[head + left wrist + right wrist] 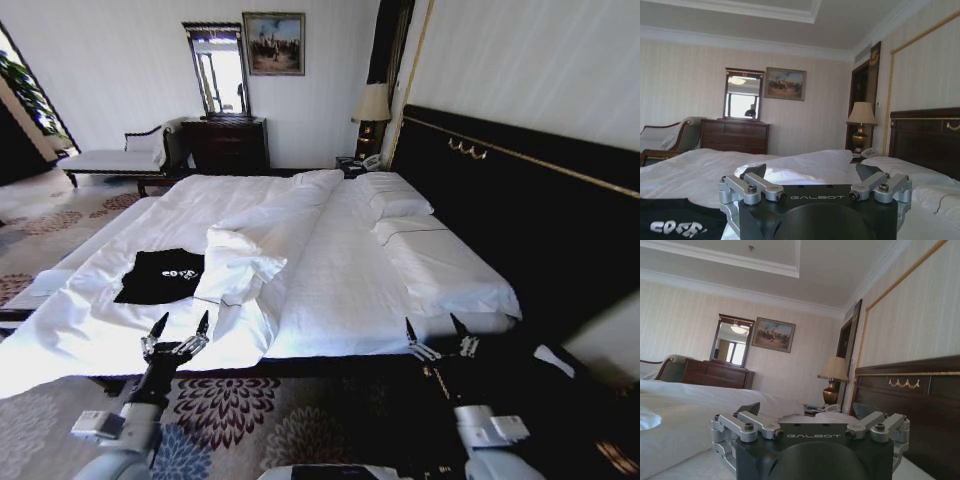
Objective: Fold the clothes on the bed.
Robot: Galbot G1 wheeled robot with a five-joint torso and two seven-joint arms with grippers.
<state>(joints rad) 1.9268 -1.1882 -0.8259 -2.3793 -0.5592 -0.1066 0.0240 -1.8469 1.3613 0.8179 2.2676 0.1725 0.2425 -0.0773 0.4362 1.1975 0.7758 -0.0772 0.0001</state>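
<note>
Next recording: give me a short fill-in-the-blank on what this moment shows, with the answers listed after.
1. The black T-shirt lies on the bed on the robot's ____ side.
2. The lettering on the T-shirt is ____ in colour.
3. The left gripper and the right gripper hang at the bed's near edge, both with fingers ____.
4. The bunched duvet lies directly beside the T-shirt, between it and the ____ by the headboard.

Missing words: left; white; open; pillows
</note>
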